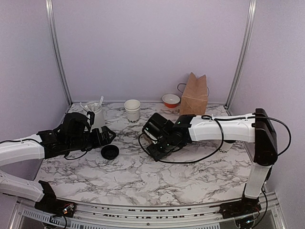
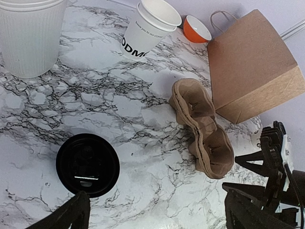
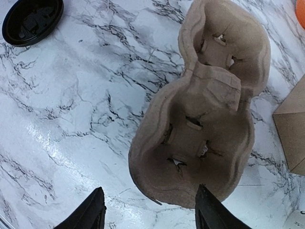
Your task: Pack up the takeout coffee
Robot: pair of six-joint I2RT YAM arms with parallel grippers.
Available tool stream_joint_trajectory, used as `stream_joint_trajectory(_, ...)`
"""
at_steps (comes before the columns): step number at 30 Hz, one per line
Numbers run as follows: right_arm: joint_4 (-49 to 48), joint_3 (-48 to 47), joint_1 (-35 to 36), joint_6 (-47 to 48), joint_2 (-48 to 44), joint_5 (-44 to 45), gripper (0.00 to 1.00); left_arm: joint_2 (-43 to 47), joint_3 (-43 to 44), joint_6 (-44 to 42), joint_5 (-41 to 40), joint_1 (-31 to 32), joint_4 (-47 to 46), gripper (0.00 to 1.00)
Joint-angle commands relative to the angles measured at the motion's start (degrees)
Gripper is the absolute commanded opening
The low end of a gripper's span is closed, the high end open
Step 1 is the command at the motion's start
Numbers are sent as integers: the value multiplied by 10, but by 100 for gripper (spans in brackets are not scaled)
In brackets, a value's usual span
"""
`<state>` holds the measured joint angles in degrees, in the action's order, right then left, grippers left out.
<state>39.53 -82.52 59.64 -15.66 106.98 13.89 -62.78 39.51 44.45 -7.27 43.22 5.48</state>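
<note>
Far left of the carrier (image 3: 200, 119), the left gripper (image 2: 155, 205) hangs well above the table with its fingers spread wide and nothing between them. It faces the black lid (image 2: 87, 164), which lies flat just ahead of it (probably the thing it is meant to reach for). Beyond the lid stands the ribbed utensil holder (image 2: 28, 38). An open, lidless cup (image 2: 147, 26) stands behind and left of the carrier, and the cup looks parked out of the working lane.

The carrier lies flat with both wells facing up, so a cup could drop straight in. The right gripper (image 3: 150, 195) hovers over its near end with fingers apart, one of them clear of the rim, so nothing is clamped.

Behind the carrier sit the orange bowl (image 2: 197, 28) and the bag (image 2: 252, 62), which stands upright. Right of the carrier, the coffee (image 1: 224, 147) shows only as a lettered white side under the right arm (image 1: 219, 129). Its top is hidden, so the lid cannot be confirmed, and it sits in no well yet.
</note>
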Motion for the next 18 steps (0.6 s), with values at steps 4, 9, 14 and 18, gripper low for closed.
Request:
stream_joint_trajectory(4, 6, -20, 14, 71, 34, 18, 54, -6, -4, -1, 11, -2, -11, 99)
stream_joint_trajectory(9, 3, -31, 14, 88, 54, 18, 47, 1, -9, 1, 8, -2, -7, 99)
stream_joint_trajectory(14, 10, -50, 14, 88, 70, 28, 41, 5, -12, 1, 6, -3, -5, 99)
stream_joint_trajectory(18, 8, -56, 14, 88, 70, 33, 37, 7, -13, 0, 6, -3, -5, 99)
